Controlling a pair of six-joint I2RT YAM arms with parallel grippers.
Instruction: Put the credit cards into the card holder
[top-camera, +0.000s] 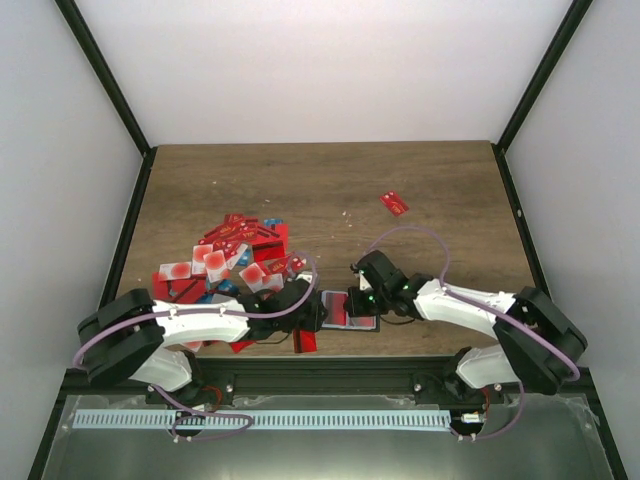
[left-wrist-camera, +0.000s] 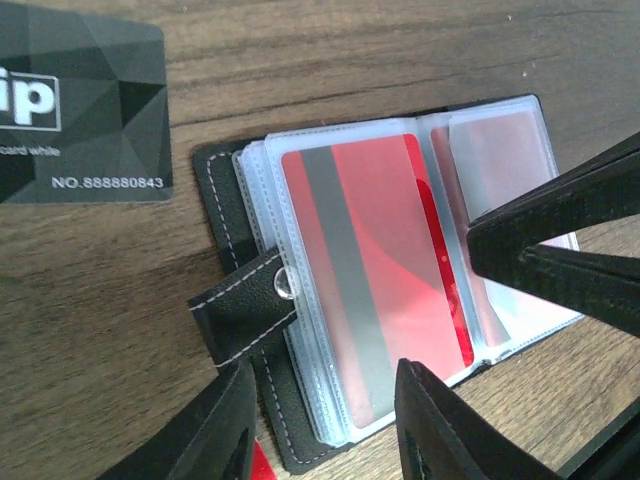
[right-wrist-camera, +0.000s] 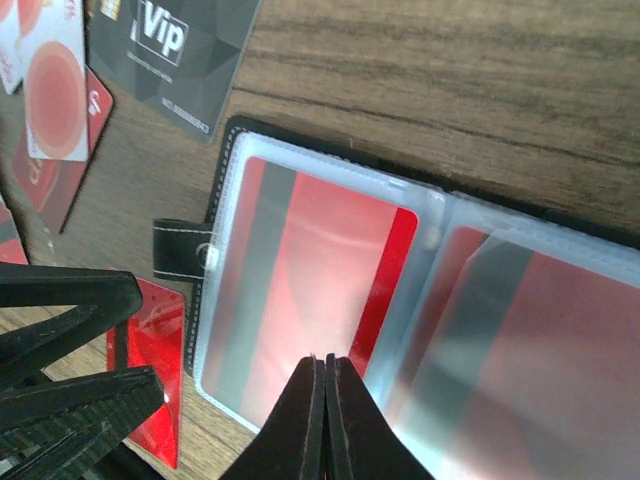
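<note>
At 6 o'clock on table (top-camera: 330, 180): card holder (top-camera: 352, 308) open, red card (left-wrist-camera: 370, 290) sleeved. R gripper (right-wrist-camera: 325, 365) pinched shut, L gripper (left-wrist-camera: 325, 385) wide, empty. Next, prob.: fetch card from 9 o'clock pile (top-camera: 235, 260).

Your left arm (top-camera: 200, 322) and right arm (top-camera: 470, 300), either side of the card holder (top-camera: 338, 310): white shells, black joints, looping lilac cables (top-camera: 400, 232), tapered black fingers (left-wrist-camera: 440, 430).

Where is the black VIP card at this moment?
In the left wrist view the black VIP card lies flat on the table at top left, close beside the open card holder, a sliver of wood between them.
</note>
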